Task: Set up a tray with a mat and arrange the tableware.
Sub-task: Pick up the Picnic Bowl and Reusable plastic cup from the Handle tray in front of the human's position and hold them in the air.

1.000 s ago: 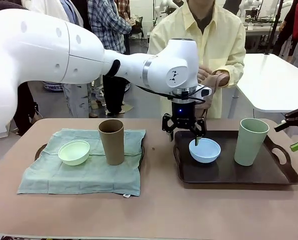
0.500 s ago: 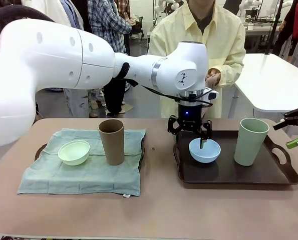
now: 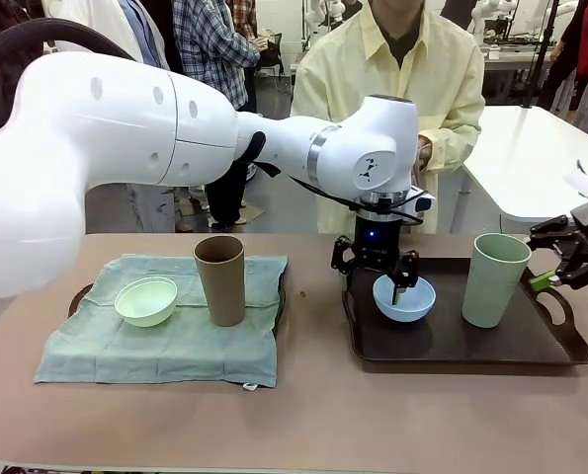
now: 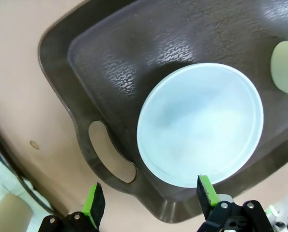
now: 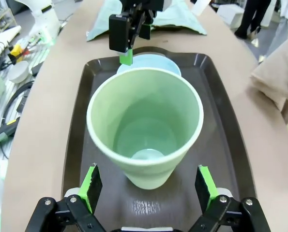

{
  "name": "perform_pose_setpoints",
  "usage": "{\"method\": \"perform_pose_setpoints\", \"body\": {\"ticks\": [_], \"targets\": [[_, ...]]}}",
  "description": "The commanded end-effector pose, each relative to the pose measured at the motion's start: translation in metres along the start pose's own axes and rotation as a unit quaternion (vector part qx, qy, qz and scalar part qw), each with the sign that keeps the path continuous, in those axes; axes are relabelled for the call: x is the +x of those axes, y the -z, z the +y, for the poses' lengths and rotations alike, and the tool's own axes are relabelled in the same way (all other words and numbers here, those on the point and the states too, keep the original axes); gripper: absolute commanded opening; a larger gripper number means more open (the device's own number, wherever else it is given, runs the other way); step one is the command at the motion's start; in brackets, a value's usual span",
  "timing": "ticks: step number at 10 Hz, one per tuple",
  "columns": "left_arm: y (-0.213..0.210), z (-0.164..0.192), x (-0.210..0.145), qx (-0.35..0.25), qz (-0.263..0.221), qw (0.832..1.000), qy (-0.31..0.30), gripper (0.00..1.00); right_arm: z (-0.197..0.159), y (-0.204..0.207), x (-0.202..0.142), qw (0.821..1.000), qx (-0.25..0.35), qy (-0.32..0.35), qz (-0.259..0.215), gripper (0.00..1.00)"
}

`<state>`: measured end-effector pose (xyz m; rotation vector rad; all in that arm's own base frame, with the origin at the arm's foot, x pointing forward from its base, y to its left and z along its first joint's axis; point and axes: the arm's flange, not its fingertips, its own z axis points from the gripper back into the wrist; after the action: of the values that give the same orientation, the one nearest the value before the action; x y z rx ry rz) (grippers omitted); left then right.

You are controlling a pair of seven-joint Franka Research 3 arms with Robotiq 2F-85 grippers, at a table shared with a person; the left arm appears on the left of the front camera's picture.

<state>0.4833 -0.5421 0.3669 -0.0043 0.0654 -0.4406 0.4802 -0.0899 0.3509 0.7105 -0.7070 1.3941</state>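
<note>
**Blue bowl + sage cup on the brown tray, both hands wide open**

Light blue bowl [image 3: 404,298] sits at the left end of the dark brown tray [image 3: 471,348], on the right half of the table [image 3: 313,415]. Left arm reaches across the middle, and the left hand [image 3: 373,276] hangs straight down over the bowl w/ fingers apart. One pad dips just inside the bowl's rim, the other is outside it, over the tray's handle end. Nothing clamped afaict.

Pale sage cup [image 3: 495,279] stands upright on the same tray, right of the bowl, w/ a gap btwn them. Right hand [image 3: 539,259] comes in from the right edge, near the cup but not touching it, fingers spread wide. In its wrist view the cup lines up btwn the two pads, and it's empty inside.

Over on the left, a green cloth mat [image 3: 165,341] lies over a second tray [image 3: 79,296], w/ a handle poking out at the left. Mint bowl [image 3: 146,300] and tan cup [image 3: 220,279] stand on the mat side by side, cup upright.

Person [image 3: 442,89] in a yellow shirt is at the far side of the table.
</note>
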Motion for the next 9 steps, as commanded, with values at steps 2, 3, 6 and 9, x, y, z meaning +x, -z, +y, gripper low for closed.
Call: {"method": "perform_pose_setpoints", "body": {"ticks": [2,3,6,9], "targets": [[-0.001,-0.006,0.014,0.032,-0.015,0.999,-0.013,1.00,-0.013,0.018,0.003,1.000,0.003,0.017,-0.005,1.00],[-0.002,-0.005,0.015,0.035,-0.015,0.999,-0.019,1.00,-0.014,0.023,0.004,1.000,0.007,0.017,-0.006,1.00],[0.003,-0.006,0.022,0.036,-0.017,0.999,-0.026,1.00,-0.016,0.032,0.004,1.000,0.013,0.018,-0.011,1.00],[0.000,-0.012,0.033,0.028,-0.036,0.998,-0.048,1.00,-0.020,0.042,0.002,1.000,0.017,0.024,-0.012,1.00]]}}
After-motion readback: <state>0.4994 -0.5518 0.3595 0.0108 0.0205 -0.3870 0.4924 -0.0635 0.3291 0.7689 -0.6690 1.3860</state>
